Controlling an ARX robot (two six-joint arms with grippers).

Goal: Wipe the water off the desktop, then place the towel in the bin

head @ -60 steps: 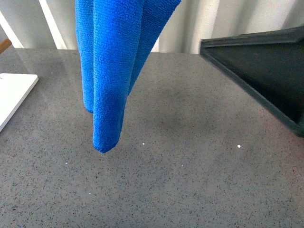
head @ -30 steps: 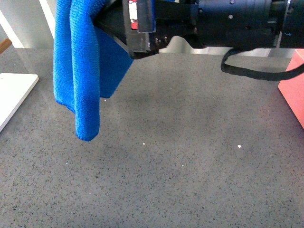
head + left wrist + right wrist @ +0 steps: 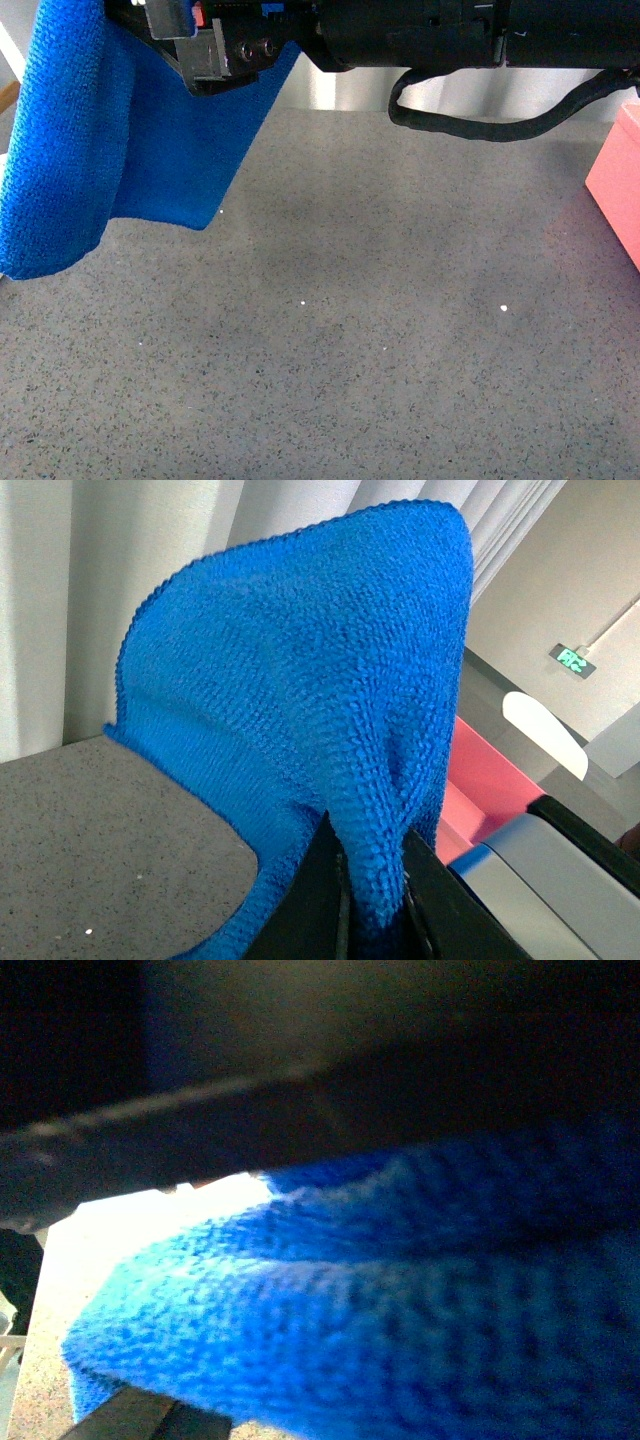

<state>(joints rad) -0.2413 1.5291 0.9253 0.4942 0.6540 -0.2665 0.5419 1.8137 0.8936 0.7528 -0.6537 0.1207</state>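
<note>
The towel (image 3: 70, 150) hangs in broad folds at the far left of the front view, draped below the metal-and-black end of a dark arm (image 3: 450, 30) that reaches across the top from the right. Which arm this is cannot be told there. A black cable (image 3: 480, 125) loops under the arm. Below and to the right of the gripping end lies the speckled desktop (image 3: 350, 380), with two small white specks on it. The pink bin (image 3: 615, 180) sits at the far right edge, well apart from the towel.

In the left wrist view the left claw (image 3: 368, 850) is clenched on the towel: a fold is pinched between its two dark fingers (image 3: 318, 900) and the cloth fans out past the tips. The pink bin shows beyond the claw.

The right wrist view is mostly dark, with blurred blue cloth close up; whether the right claw is clenched or released cannot be told.
</note>
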